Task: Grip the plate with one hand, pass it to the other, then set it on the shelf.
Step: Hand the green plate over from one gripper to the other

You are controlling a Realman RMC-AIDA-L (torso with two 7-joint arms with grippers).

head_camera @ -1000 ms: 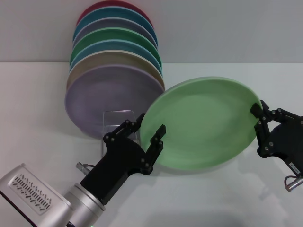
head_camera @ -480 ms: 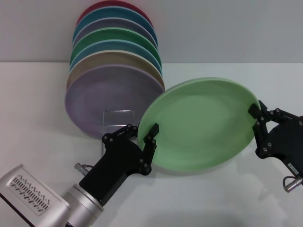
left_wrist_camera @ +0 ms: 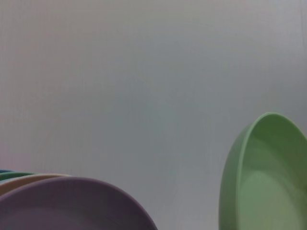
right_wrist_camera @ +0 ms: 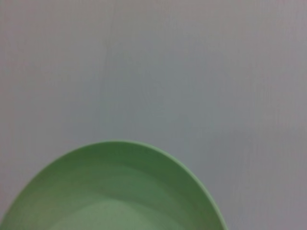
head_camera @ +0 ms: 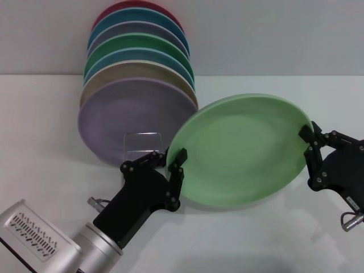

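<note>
The pale mint-green plate hangs tilted above the table between my two grippers. My right gripper is shut on its right rim. At the plate's lower left rim, my left gripper has one finger over the front face and the other behind, shut on the edge. The same plate fills a corner of the left wrist view and the near part of the right wrist view. One upright wire loop of the shelf shows in front of the lavender plate; the rest is hidden.
Several coloured plates stand on edge in a row behind the lavender one, just left of the held plate. The lavender plate's rim shows in the left wrist view. White tabletop lies below the plate.
My left gripper's fingers have drawn together onto the plate's left rim, and the arm has slid a little down and left. The right gripper and plate barely moved.
</note>
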